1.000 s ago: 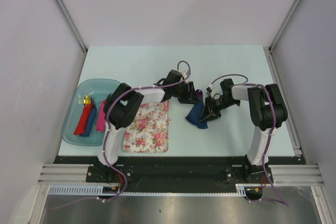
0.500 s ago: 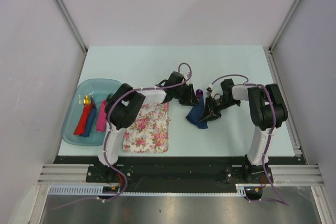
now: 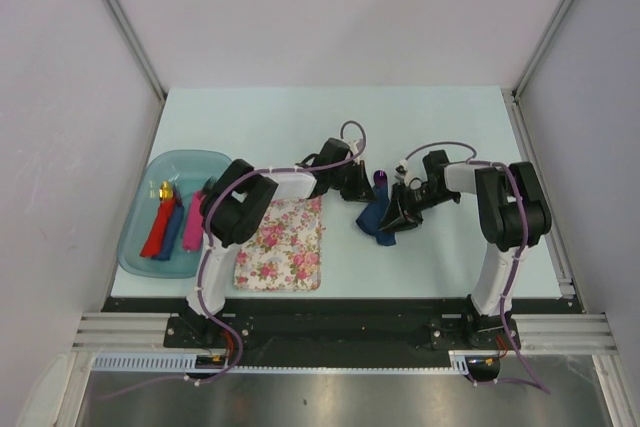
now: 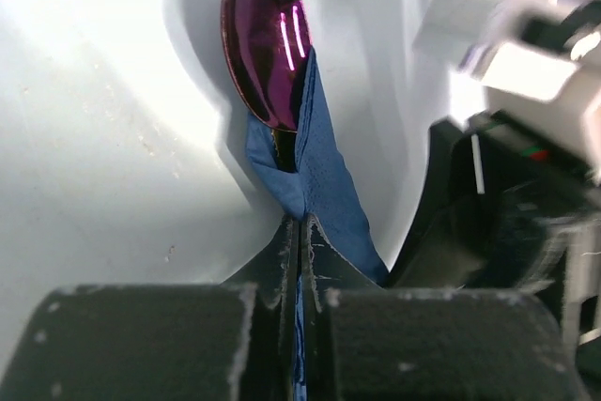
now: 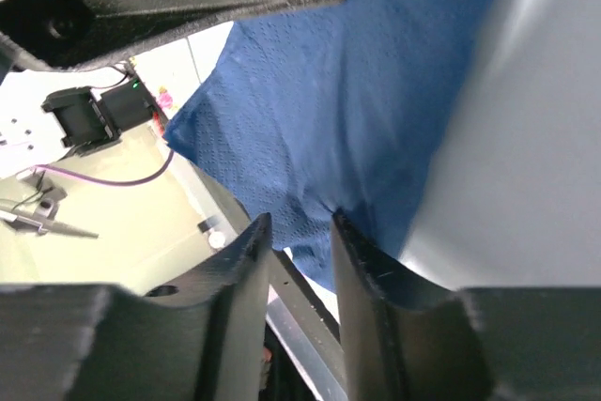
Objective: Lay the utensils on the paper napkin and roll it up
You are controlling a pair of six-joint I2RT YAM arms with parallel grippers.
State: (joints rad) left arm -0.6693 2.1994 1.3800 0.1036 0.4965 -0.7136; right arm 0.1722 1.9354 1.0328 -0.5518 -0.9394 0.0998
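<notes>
The dark blue paper napkin (image 3: pixel 377 219) lies crumpled on the table between my two grippers. A shiny purple spoon (image 4: pixel 266 39) pokes out of the napkin's (image 4: pixel 315 152) fold, bowl up. My left gripper (image 4: pixel 300 223) is shut on the napkin's edge, with blue paper pinched between its pads. From the right, my right gripper (image 5: pixel 299 232) stands open at the napkin (image 5: pixel 376 91); one fingertip (image 5: pixel 343 227) touches the paper. The gold-orange utensil (image 3: pixel 165 190) lies in the tray at the left.
A teal tray (image 3: pixel 140 257) at the left edge holds red, blue and pink chunky pieces. The pink floral mat (image 3: pixel 283 242) lies in front of the left arm, just left of the napkin. The right gripper's body (image 4: pixel 507 185) sits close beside the left fingers.
My left gripper has closed onto the napkin's edge. The right gripper's jaws have parted a little. Both arms have stayed nearly where they were.
</notes>
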